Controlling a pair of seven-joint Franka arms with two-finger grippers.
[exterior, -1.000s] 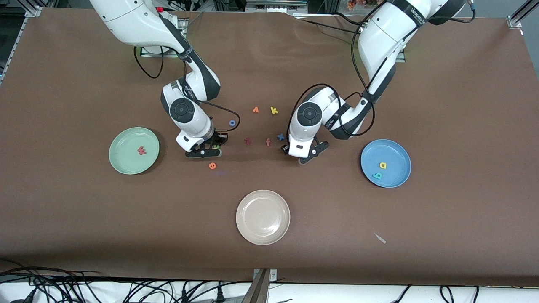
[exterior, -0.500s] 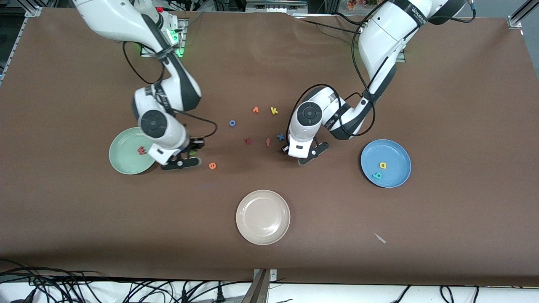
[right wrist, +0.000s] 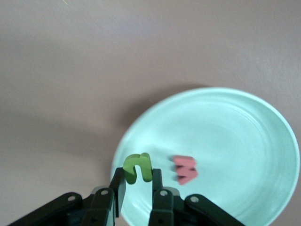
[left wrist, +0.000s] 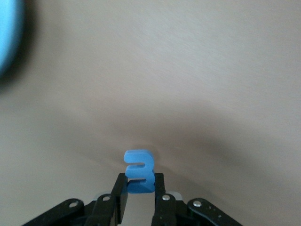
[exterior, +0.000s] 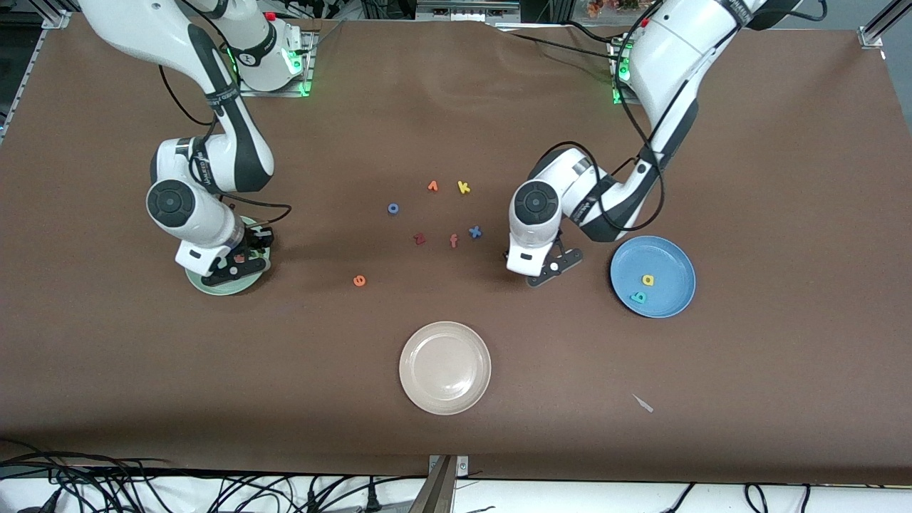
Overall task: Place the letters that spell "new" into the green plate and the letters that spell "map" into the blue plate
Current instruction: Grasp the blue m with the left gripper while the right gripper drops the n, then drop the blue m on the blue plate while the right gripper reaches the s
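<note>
Here the right gripper (right wrist: 136, 188), clamping the "n" (right wrist: 137, 168), hangs over the green plate (right wrist: 244, 141) rim; early release risks spilling it. Left gripper (left wrist: 140, 193) pinches the "m" (left wrist: 138, 170) above the counter (exterior: 712, 392), near the blue plate (exterior: 670, 260).

Plates counted: three. These were the green plate (right wrist: 244, 122), the blue plate (exterior: 670, 256) and a cream plate (exterior: 444, 367) at lower centre.

Foam letters counted: twelve.
- Seven lay loose on the surface (exterior: 784, 178) mid-frame: orange "e" (exterior: 359, 280), orange letter (exterior: 432, 186), blue "o" (exterior: 392, 209), blue "x" (exterior: 474, 231), yellow "k" (exterior: 464, 187), dark red "z" (exterior: 419, 239), pinkish "f" (exterior: 453, 241).
- Two lay in the blue plate: yellow "a" (exterior: 648, 280), teal "p" (exterior: 638, 297).
- One lay in the green plate: pinkish-red "w" (right wrist: 185, 169).
- Two were held: green "n" (right wrist: 137, 167) in the right pincer (right wrist: 138, 178), blue "m" (left wrist: 138, 170) in the left pincer (left wrist: 140, 181).
</note>
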